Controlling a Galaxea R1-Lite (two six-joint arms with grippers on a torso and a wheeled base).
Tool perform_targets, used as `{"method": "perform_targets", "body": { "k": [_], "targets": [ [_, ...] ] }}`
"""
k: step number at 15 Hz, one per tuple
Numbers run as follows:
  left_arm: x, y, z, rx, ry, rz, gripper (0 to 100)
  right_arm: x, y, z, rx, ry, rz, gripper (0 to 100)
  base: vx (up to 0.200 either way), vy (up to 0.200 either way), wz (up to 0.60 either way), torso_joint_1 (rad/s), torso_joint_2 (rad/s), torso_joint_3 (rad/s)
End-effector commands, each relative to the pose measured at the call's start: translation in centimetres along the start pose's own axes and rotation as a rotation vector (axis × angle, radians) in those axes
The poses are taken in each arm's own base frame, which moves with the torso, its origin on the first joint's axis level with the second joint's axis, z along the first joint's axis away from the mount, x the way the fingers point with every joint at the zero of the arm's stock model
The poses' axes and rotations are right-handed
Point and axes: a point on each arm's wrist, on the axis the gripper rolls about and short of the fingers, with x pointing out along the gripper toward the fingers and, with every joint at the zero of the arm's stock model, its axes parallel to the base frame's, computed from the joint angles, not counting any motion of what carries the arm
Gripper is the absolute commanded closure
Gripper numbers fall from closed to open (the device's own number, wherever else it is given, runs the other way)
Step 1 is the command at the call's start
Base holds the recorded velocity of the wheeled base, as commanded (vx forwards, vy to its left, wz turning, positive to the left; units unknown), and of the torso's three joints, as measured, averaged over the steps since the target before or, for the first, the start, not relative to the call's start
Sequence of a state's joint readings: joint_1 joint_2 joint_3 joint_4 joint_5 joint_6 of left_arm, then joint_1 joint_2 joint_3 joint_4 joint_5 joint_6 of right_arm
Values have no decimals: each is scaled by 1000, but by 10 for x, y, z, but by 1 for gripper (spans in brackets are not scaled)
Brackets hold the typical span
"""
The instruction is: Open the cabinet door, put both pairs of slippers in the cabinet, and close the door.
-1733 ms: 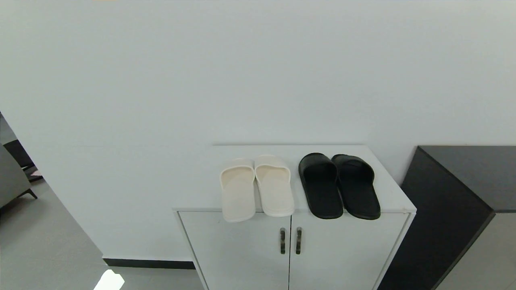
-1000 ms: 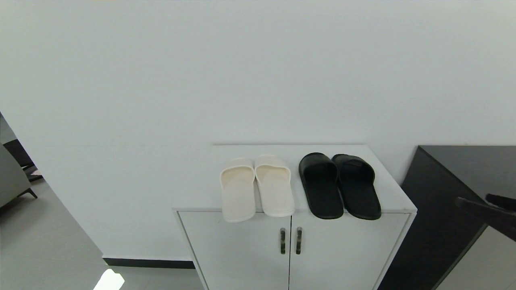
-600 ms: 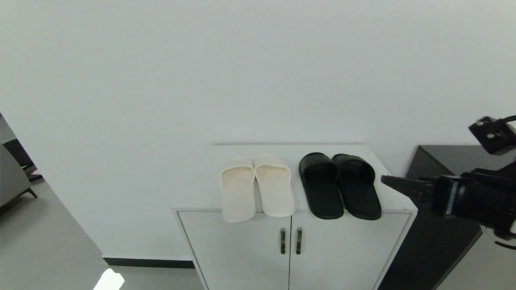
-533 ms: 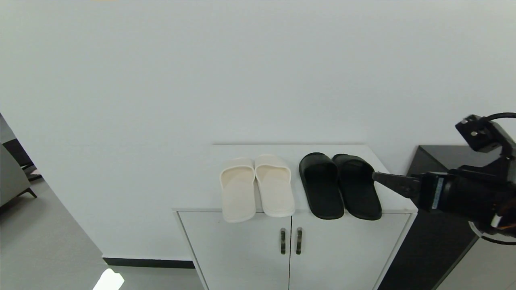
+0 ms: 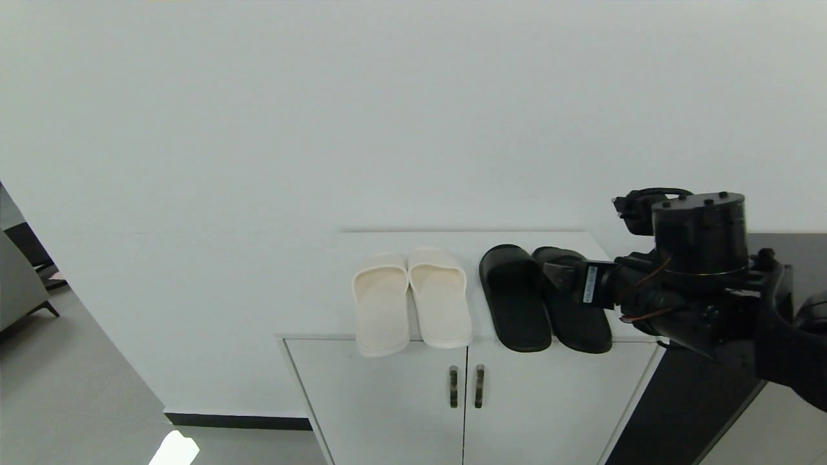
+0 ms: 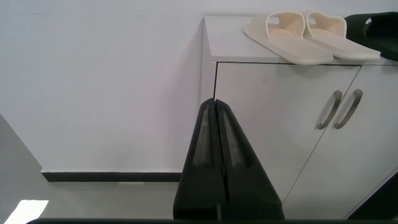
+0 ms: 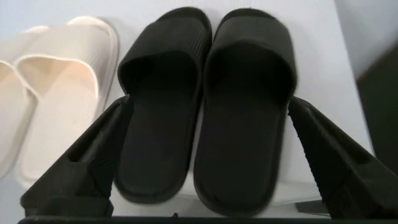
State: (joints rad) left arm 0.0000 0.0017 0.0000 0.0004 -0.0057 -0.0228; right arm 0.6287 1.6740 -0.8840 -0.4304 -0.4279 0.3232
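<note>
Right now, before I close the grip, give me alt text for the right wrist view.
The open right gripper frames the black slippers, one finger on each outer side of the pair, which lies side by side on the white cabinet top. The white slippers lie next to them.

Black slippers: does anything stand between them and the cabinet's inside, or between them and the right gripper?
Both cabinet doors are shut, blocking the way in. Nothing visible stands between the open right gripper and the black slippers.
</note>
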Motion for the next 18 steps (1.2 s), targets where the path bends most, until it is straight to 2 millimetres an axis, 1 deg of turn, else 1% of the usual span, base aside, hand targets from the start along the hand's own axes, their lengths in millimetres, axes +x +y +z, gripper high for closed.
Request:
{"method": "perform_targets", "body": {
  "k": [1,5,7,9,14,16,18],
  "targets": [
    [0,0,0,0,-1,0,100,16,10,-11,-26,34,-8,0,0,0,0,0,0,0],
    [0,0,0,0,-1,0,100,30,17,-17,-46,46,-23,0,0,0,0,0,0,0],
    [0,0,0,0,-1,0,100,41,20,-24,-58,65,-34,0,0,0,0,0,0,0],
    [0,0,0,0,1,0,100,56,23,-27,-51,35,-74,0,0,0,0,0,0,0],
    [0,0,0,0,-1,0,100,80,28,-32,-83,8,-97,0,0,0,0,0,0,0],
    [0,0,0,0,-1,0,100,89,27,-35,-85,13,-114,0,0,0,0,0,0,0],
    [0,0,0,0,-1,0,100,100,21,-36,-90,6,-135,0,0,0,0,0,0,0]
  ]
}}
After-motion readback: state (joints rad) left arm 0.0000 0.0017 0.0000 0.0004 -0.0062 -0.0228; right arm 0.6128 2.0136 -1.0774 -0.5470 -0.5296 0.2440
